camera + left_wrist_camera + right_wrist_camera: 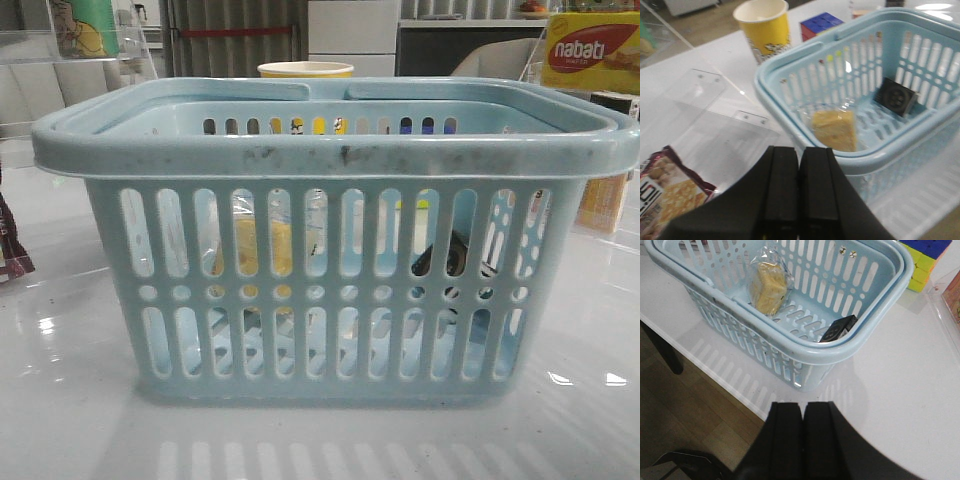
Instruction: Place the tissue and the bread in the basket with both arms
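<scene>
Blue basket (pixel 340 150) holds bread (pixel 262 245), tissue (pixel 452 258)

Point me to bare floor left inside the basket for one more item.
Free: the slotted floor strip between the bread and the tissue, mid-basket. Bread leans on one wall; tissue stands against the opposite wall. Both tools, left tool and right tool, are shut outside it.

Bright overhead light; table (pixel 60 400) glare; slight blur.
</scene>
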Controlling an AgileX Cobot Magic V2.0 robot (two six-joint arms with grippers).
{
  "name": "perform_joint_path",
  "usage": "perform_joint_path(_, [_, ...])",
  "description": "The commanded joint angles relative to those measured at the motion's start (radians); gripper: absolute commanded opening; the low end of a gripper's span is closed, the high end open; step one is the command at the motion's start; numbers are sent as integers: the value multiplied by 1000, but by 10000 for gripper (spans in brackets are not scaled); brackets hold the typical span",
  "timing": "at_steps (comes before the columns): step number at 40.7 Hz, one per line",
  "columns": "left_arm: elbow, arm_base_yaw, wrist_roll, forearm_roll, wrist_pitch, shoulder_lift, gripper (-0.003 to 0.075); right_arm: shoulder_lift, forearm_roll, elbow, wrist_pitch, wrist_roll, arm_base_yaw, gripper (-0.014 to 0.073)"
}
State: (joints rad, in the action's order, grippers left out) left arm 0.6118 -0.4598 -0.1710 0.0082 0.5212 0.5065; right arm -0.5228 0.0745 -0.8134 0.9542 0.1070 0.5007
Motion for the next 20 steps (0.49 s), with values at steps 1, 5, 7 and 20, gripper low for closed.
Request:
perform_joint_path(1, [-122, 102, -3, 4, -244, -112, 93, -4, 2, -25, -68, 1, -3, 38])
perform_joint_path(5, [-289, 217, -3, -1, -381, -232, 93, -4, 2, -25, -68, 1, -3, 38])
perform_joint_path(7, [-375, 261, -3, -22, -446, -294, 93, -4, 2, -25, -68, 1, -3, 38])
perform_joint_path(20, [-627, 365, -3, -127, -624, -504, 94, -4, 2, -25, -68, 1, -3, 38])
